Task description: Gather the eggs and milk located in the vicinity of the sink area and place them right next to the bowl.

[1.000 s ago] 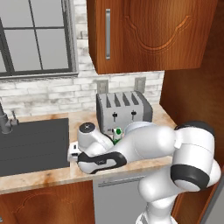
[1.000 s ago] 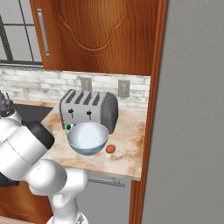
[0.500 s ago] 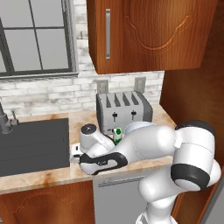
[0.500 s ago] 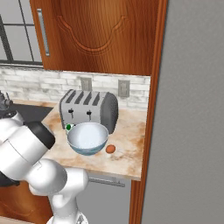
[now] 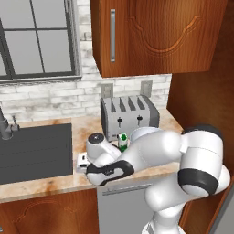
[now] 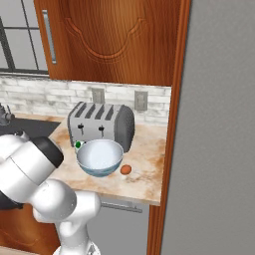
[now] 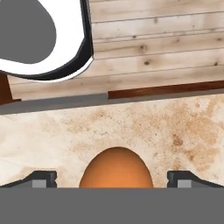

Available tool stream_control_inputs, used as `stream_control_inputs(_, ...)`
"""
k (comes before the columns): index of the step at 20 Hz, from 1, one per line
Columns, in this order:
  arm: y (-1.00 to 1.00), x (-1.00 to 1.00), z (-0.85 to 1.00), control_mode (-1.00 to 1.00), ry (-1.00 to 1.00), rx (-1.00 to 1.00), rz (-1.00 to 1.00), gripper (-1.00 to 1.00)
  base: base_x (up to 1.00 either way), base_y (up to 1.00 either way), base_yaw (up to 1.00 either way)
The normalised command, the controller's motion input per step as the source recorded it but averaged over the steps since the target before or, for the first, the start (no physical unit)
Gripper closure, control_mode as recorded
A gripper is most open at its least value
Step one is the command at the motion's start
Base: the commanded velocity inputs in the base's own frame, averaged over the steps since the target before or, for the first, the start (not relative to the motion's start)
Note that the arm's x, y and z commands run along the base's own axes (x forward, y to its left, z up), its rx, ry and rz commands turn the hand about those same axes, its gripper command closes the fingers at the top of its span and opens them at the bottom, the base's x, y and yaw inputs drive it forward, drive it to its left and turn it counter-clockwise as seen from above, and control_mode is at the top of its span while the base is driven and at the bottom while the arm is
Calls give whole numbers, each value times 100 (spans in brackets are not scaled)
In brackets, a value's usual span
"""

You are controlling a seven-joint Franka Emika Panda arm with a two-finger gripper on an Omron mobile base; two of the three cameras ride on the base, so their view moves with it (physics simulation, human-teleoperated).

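- One egg (image 6: 126, 170) already lies on the counter (image 6: 147, 149), just beside the big pale bowl (image 6: 99, 157). That part looks done.
- The milk (image 5: 122, 141) stands by the toaster (image 5: 129, 117), close to the bowl too. It looks done, though I cannot tell if it touches the bowl.
- The other egg (image 7: 116, 168) is near the sink (image 5: 34, 151), close to the front edge of the counter. It sits between the two finger tips of the gripper (image 7: 113, 179).
- The tips are spread wide, one on each side of the egg. They are not pinching it yet.
- Left to do, I think: squeeze this egg, lift it, and put it down next to the bowl.
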Motion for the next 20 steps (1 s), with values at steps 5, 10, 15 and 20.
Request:
stream_control_inputs(5, 0, 0, -27, -100, 0, 0, 0, 100, 0, 0, 0)
stream_control_inputs(10, 0, 0, -14, -100, 0, 0, 0, 100, 0, 0, 0)
stream_control_inputs(15, -1, -3, 0, -100, -1, 0, 0, 100, 0, 0, 0)
stream_control_inputs(20, -21, -14, 0, -100, -3, 0, -2, 100, 0, 0, 0)
